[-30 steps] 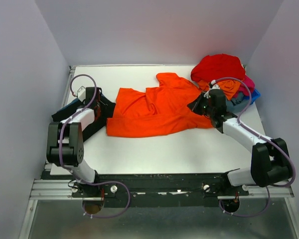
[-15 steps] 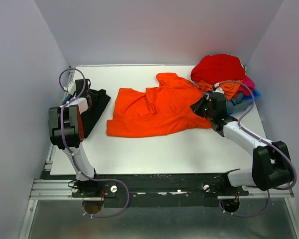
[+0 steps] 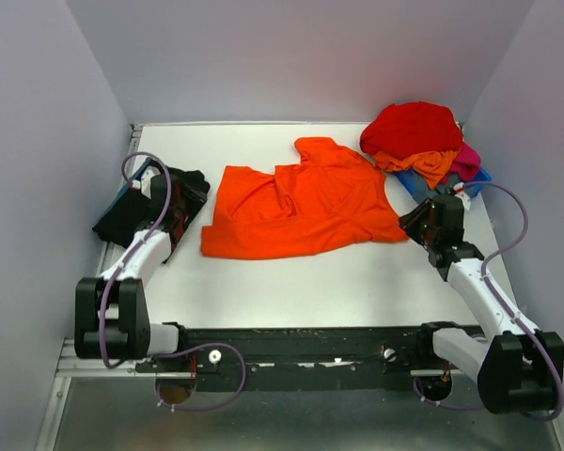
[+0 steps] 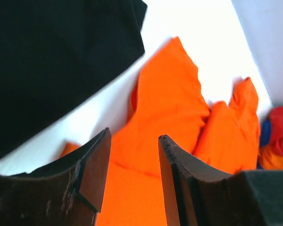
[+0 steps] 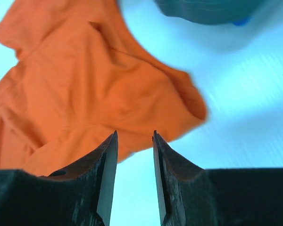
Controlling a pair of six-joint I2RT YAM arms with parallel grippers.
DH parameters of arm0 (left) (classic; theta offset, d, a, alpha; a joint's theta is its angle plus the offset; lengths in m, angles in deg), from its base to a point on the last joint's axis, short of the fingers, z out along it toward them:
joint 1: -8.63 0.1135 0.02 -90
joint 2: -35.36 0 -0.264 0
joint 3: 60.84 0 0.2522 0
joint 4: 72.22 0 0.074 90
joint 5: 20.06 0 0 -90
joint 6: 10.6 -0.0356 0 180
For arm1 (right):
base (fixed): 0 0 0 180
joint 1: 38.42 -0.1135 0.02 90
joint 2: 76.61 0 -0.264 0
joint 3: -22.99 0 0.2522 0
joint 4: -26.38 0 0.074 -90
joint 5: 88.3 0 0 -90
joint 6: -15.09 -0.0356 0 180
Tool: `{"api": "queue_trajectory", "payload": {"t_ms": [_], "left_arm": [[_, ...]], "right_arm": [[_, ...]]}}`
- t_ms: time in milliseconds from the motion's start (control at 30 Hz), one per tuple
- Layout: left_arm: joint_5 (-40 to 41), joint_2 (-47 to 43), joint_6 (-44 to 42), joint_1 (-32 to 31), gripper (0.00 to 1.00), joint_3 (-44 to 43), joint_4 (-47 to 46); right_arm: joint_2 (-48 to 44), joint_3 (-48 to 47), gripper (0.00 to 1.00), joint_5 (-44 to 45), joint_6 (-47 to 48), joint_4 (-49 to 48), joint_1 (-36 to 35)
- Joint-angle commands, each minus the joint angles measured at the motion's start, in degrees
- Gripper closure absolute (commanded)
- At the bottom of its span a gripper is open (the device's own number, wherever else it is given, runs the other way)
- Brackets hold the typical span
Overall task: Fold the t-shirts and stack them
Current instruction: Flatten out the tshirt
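Note:
An orange t-shirt lies spread and wrinkled in the middle of the white table. A black t-shirt lies folded at the left edge. My left gripper hovers over the black shirt's right side, open and holding nothing. In the left wrist view the gripper frames the orange shirt, with the black shirt to the left. My right gripper is open just right of the orange shirt's right corner. In the right wrist view the gripper is empty, with that corner just ahead.
A pile of t-shirts sits at the back right, with a red one on top of orange, pink and blue ones. Grey walls close in the table on the left, back and right. A black rail runs along the near edge.
Both grippers have opened. The right one drew back from above the orange shirt to the right. The left arm rose a little; the black shirt now lies more bunched.

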Motion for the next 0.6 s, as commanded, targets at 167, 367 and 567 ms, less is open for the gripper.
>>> {"api": "queue_trajectory", "payload": {"t_ms": [167, 367, 567], "left_arm": [[3.03, -17.85, 8.62, -7.21, 0.39, 14.48, 8.73], [6.62, -19.70, 14.94, -8.97, 0.32, 19.32, 11.99], [8.30, -17.43, 16.62, -9.06, 0.32, 21.52, 8.58]], "right_arm": [[-3.47, 5.71, 0.55, -2.75, -4.14, 1.31, 3.13], [-2.51, 7.03, 0.54, -2.93, -5.38, -1.33, 3.13], [-0.49, 6.60, 0.50, -2.75, -5.38, -1.86, 3.13]]}}
